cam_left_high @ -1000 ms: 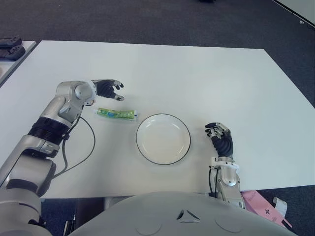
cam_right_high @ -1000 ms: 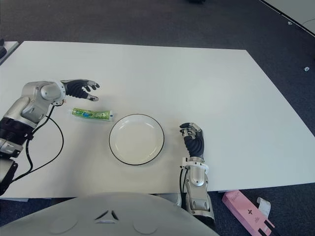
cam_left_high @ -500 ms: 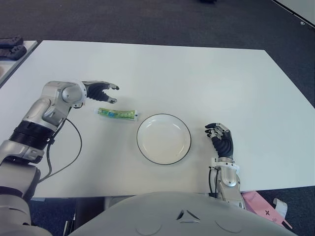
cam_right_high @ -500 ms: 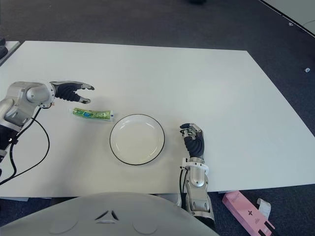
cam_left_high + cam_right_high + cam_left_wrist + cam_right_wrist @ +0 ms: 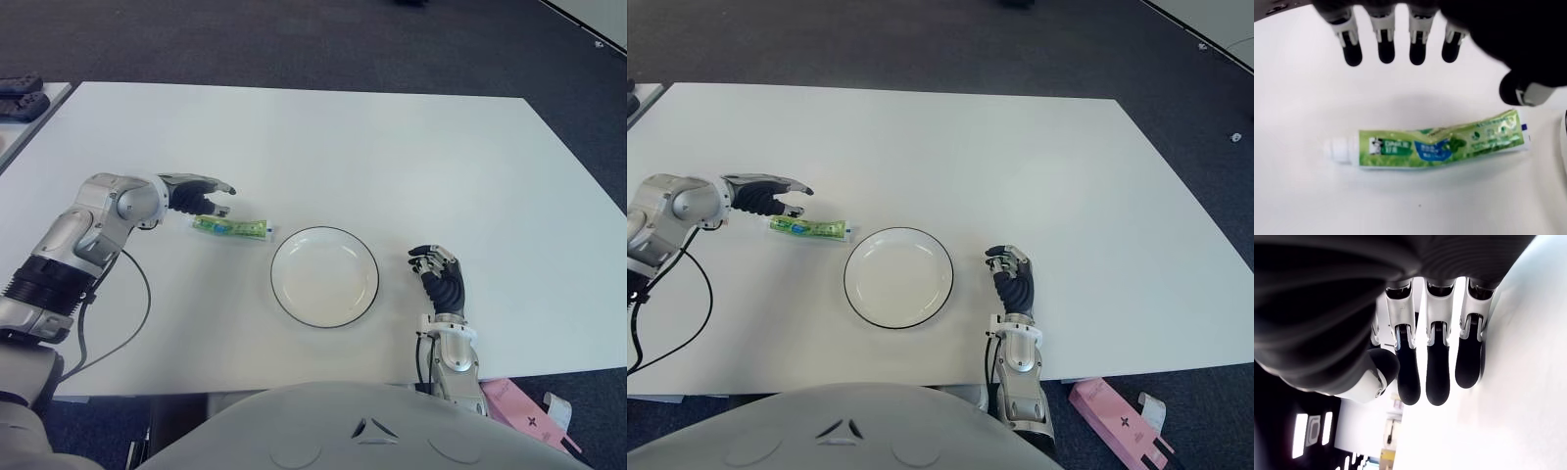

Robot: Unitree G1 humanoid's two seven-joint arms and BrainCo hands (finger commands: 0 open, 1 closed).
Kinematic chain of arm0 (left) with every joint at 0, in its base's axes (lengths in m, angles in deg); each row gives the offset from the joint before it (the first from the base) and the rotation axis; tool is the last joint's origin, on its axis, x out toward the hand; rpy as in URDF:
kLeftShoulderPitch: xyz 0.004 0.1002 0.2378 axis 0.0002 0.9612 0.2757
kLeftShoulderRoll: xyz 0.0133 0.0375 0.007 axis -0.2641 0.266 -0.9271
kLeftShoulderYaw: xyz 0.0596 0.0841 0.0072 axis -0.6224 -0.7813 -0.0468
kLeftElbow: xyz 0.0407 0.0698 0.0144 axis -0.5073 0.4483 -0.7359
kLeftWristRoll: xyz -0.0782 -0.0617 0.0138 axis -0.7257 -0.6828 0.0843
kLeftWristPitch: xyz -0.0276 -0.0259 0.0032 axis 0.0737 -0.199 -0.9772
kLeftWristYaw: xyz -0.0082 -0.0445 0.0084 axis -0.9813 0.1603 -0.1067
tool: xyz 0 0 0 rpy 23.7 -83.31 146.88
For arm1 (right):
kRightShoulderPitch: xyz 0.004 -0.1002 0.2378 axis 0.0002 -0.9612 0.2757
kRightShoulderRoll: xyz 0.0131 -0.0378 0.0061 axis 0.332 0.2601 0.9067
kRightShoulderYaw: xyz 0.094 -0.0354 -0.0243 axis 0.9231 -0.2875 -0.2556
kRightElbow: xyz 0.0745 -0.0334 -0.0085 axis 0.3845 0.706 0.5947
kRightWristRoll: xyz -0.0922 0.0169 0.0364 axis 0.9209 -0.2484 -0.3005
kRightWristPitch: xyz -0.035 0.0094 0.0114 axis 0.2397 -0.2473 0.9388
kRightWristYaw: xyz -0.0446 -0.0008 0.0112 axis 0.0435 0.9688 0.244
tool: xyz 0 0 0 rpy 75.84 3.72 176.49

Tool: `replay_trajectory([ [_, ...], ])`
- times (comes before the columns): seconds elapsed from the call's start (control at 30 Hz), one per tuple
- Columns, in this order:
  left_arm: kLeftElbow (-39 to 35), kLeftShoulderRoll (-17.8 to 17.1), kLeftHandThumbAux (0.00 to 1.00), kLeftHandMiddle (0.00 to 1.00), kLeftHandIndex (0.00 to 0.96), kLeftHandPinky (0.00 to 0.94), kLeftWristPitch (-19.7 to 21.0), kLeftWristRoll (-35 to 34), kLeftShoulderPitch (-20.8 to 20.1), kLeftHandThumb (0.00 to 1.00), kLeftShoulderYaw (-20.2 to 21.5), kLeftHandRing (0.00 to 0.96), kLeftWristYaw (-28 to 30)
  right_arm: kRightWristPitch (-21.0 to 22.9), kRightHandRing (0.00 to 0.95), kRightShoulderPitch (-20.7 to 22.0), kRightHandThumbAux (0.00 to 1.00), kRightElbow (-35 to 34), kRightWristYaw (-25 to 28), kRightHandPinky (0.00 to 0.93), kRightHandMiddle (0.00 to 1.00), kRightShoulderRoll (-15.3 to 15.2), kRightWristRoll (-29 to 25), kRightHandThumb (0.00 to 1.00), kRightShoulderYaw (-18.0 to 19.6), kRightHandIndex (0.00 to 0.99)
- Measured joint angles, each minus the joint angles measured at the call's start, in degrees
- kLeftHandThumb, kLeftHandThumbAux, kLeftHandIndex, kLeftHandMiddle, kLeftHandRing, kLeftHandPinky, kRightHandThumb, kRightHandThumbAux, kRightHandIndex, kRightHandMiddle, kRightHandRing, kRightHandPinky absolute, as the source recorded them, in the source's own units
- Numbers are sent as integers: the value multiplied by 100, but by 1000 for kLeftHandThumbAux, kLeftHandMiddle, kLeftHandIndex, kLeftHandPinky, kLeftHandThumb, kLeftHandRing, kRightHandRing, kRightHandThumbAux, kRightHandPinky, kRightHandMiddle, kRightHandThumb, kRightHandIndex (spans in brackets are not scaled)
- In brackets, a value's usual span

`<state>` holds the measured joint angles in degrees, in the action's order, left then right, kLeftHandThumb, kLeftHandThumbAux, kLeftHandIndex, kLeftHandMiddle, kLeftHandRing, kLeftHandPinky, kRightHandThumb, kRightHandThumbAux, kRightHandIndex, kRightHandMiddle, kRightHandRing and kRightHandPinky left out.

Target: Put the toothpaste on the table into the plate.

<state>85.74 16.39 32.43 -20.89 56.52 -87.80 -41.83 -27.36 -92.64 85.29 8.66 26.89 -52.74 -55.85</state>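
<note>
Green toothpaste (image 5: 231,228) flat; left hand (image 5: 195,193) spread above; round plate (image 5: 324,276) beside.

Bright even light, soft shadows

Toothpaste (image 5: 230,227) flat on the bench (image 5: 392,157), just left of the plate (image 5: 324,276). Left hand (image 5: 196,194) over its left end; right hand (image 5: 440,278) right of plate.

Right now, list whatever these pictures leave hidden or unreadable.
- Green toothpaste tube: its fine print is too blurred to read in any view.
- Left hand: whether it touches the tube; the eye views cannot tell.
- Right hand: its palm, hidden behind its own curled fingers in the right wrist view.
</note>
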Motion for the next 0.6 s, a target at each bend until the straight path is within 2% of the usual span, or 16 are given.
replay_trajectory([
  [0.17, -75, -43, 212, 79, 0, 34, -104, 73, 171, 569, 28, 42, -101, 26, 469, 6, 729, -11, 6, 465, 461, 0, -1, 712, -1, 426],
  [0.37, -199, -58, 226, 91, 0, 111, -200, 166, 268, 616, 48, 79, -144, 61, 472, 1, 729, -41, 5, 464, 463, 9, -1, 711, 0, 426],
  [0.6, -248, -78, 246, 83, 0, 147, -348, 254, 432, 645, 60, 91, -263, 61, 468, -28, 730, -69, 0, 460, 466, 16, 0, 711, -2, 426],
])
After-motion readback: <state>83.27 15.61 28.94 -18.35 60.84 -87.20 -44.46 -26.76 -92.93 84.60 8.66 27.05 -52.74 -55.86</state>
